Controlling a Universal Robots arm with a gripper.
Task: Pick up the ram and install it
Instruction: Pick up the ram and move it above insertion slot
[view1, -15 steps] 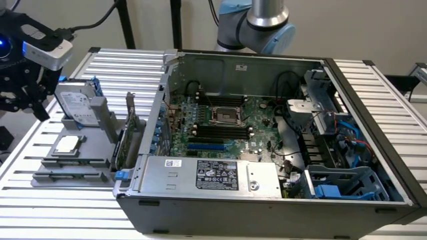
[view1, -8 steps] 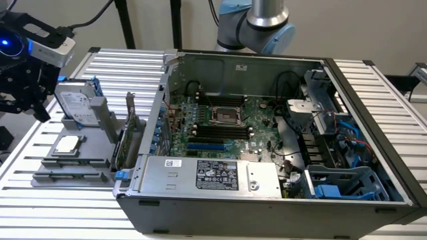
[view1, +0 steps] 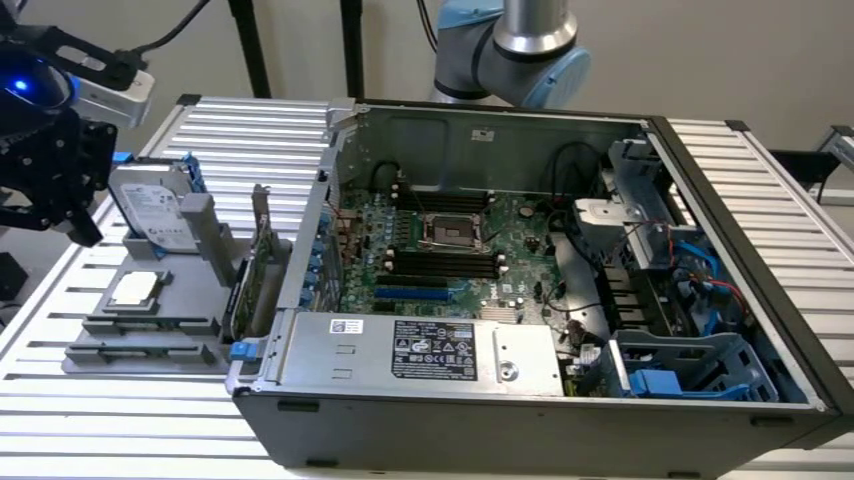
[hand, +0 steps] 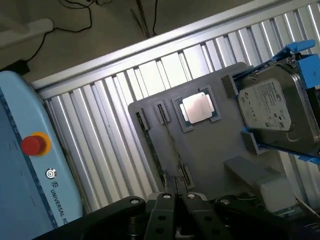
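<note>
Gripper (hand: 175, 196) hangs over the grey holder (hand: 212, 150) at the exterior view's left, fingers pressed together, nothing between them.

Count on the holder:
- One hard drive (hand: 278, 112) in blue brackets.
- One square silver processor (hand: 197, 107).
- One upright card (view1: 251, 285) with a blue tab.
- Two rams (hand: 153, 150).

One ram stands on edge in the slot along the holder's outer side, the other in the slot between it and the processor. From the wrist the outer one is a long, thin, dark-green line. Its chips can't be made out edge-on. One end runs towards the fingertips; they don't touch.

Over in the open case (view1: 534, 440) there is one motherboard (view1: 523, 228). It carries what looks like four black slots (view1: 441, 266) side by side, all bare, plus one blue one. There is also one power supply (view1: 414, 345) with a black label.

Writing now: the pale-blue pendant (hand: 25, 200) reads "UNIVERSAL RO", cut off, under one red button (hand: 34, 144). The drive and supply labels are too small to read.
</note>
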